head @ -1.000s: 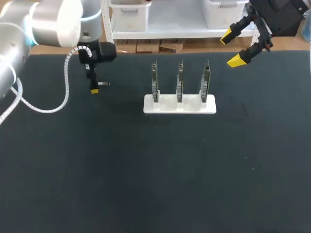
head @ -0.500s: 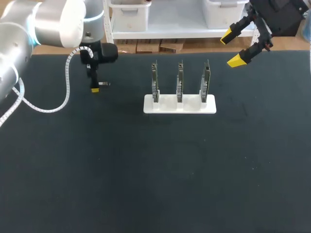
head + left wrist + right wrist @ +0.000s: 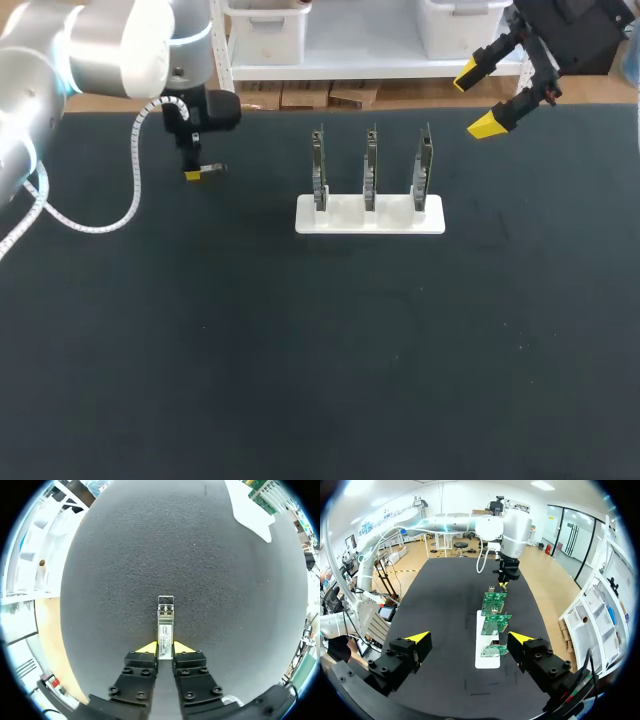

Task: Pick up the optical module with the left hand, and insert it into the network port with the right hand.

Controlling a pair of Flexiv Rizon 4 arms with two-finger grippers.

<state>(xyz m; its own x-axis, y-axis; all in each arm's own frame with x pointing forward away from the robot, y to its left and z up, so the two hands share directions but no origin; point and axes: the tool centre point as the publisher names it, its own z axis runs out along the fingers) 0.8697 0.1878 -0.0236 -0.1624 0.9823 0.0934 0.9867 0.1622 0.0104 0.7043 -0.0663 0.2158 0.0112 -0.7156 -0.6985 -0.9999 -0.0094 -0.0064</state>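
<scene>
Two fingers (image 3: pixel 148 648) of the left gripper (image 3: pixel 165 649) clamp the optical module (image 3: pixel 165 617), not yet lifted off the black table (image 3: pixel 300 350), so pickup isn't done; the right gripper (image 3: pixel 478 98) waits, fingers wide apart.

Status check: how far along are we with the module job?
Done: the left tool is shut on the module. In hand: only that; the right tool hangs open, away from the boards. Left: handover to the right tool, then plugging it into a board.
</scene>
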